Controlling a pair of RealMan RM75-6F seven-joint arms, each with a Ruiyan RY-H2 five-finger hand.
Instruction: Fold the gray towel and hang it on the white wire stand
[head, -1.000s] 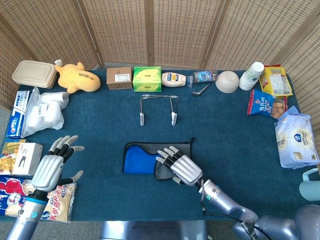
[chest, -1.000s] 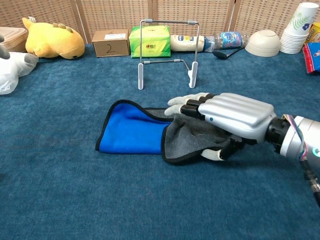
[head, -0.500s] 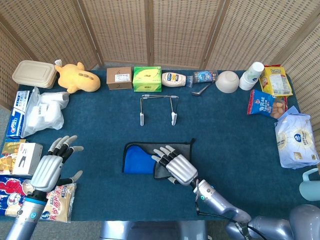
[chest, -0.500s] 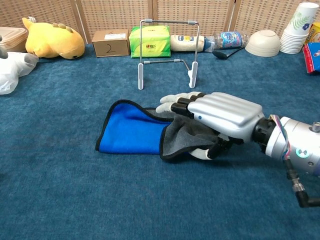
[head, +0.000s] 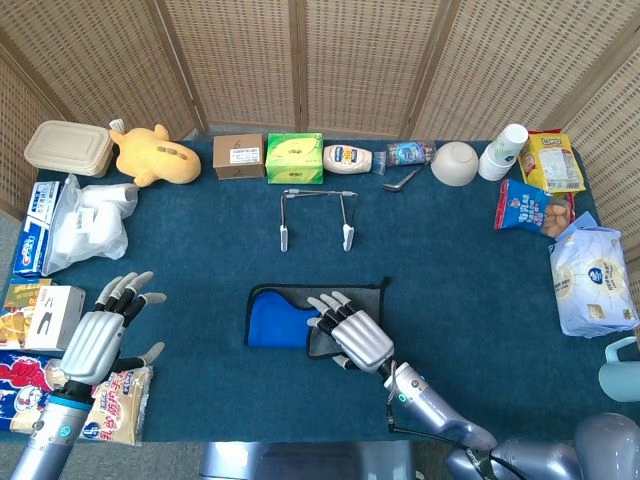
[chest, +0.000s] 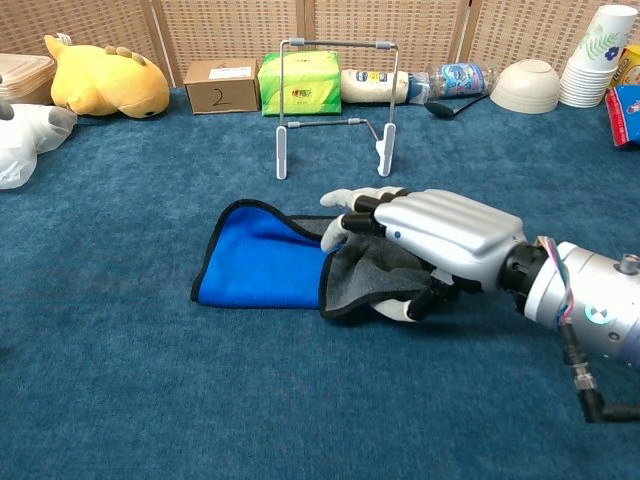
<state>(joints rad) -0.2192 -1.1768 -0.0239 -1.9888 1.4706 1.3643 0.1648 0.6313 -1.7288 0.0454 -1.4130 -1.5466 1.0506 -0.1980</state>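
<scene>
Fingers of your right hand (chest: 425, 240) curled tighter over the last second, pinching the gray towel's (chest: 375, 280) flap as the hand crept toward frame left across the blue side. You had the fold underway, by my reading, not finished. The towel lay at lower centre of the table (head: 460, 280); the white wire stand (chest: 335, 105) stood above it, bare. Your left hand (head: 100, 335), lower left, hung wide and empty. Writing: only a "2" on the cardboard box (chest: 222, 85) read clearly.
</scene>
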